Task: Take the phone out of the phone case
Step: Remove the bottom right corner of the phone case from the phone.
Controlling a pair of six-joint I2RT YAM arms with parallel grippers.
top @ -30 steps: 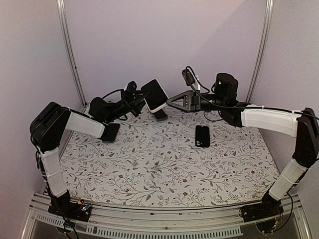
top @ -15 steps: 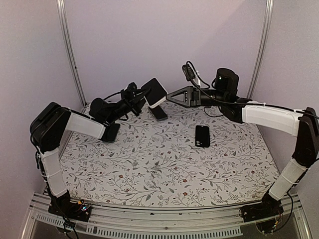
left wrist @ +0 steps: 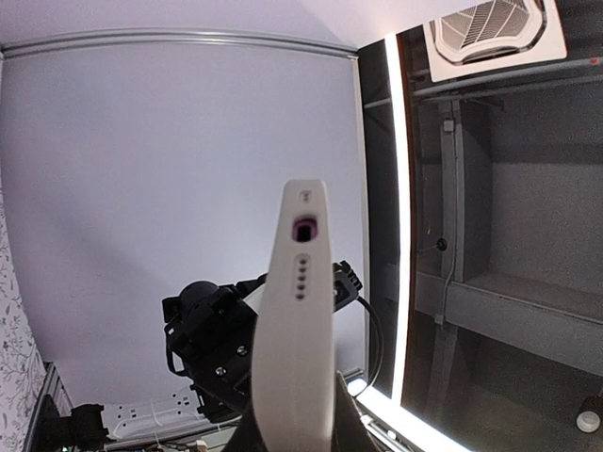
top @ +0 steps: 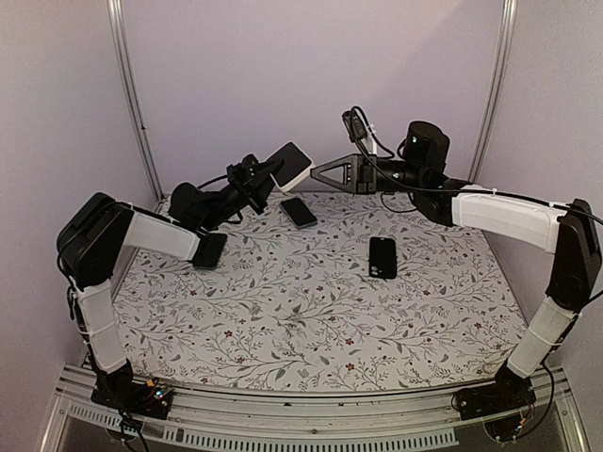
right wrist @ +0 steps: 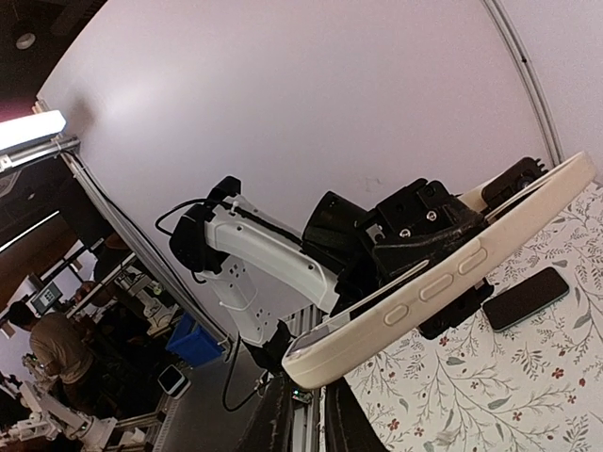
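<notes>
A white phone case [top: 296, 172] with the dark phone [top: 288, 156] in it hangs above the back of the table. My left gripper [top: 276, 176] is shut on it. In the left wrist view the case [left wrist: 294, 320] stands edge-on, rising from between my left gripper's [left wrist: 292, 439] fingers. My right gripper [top: 316, 173] is shut, its tips against the case's free corner. In the right wrist view the case [right wrist: 452, 273] runs diagonally, side buttons showing, its corner just above my right gripper [right wrist: 309, 384]. I cannot tell whether those tips pinch the corner.
A black phone [top: 382, 256] lies on the floral table right of centre. A second dark phone [top: 299, 212] lies under the held case, also in the right wrist view [right wrist: 526, 298]. A third dark phone [top: 209, 250] lies beside my left arm. Metal posts [top: 132, 104] flank the back wall.
My right gripper has shut and moved up a little at the case's corner. My left gripper has tilted the cased phone flatter.
</notes>
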